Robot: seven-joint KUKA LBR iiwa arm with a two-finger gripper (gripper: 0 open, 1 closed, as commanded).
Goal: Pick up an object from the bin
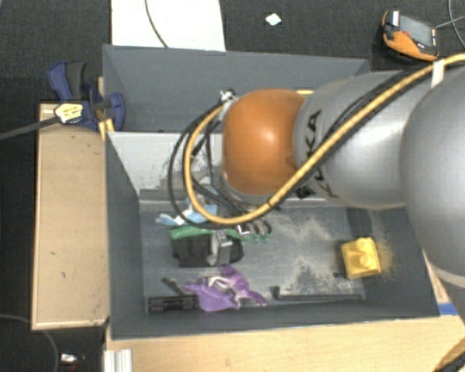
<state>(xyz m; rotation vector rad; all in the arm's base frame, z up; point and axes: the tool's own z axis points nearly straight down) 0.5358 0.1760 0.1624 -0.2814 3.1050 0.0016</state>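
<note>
1. Gripper (226,245) sits low beside the black block (189,251), left in the bin (314,235); open or closed, can't tell.
2. Risk: green piece (187,232) and purple toy (221,291) crowd close, so a grab may snag or slip.

One cam above the bin (318,231), looks down w/ slight tilt to one side. Fairly near: bin's back, left & front walls in frame. Arm (372,146) enters from frame's right, close under lens, hiding bin's back-middle floor.
</note>
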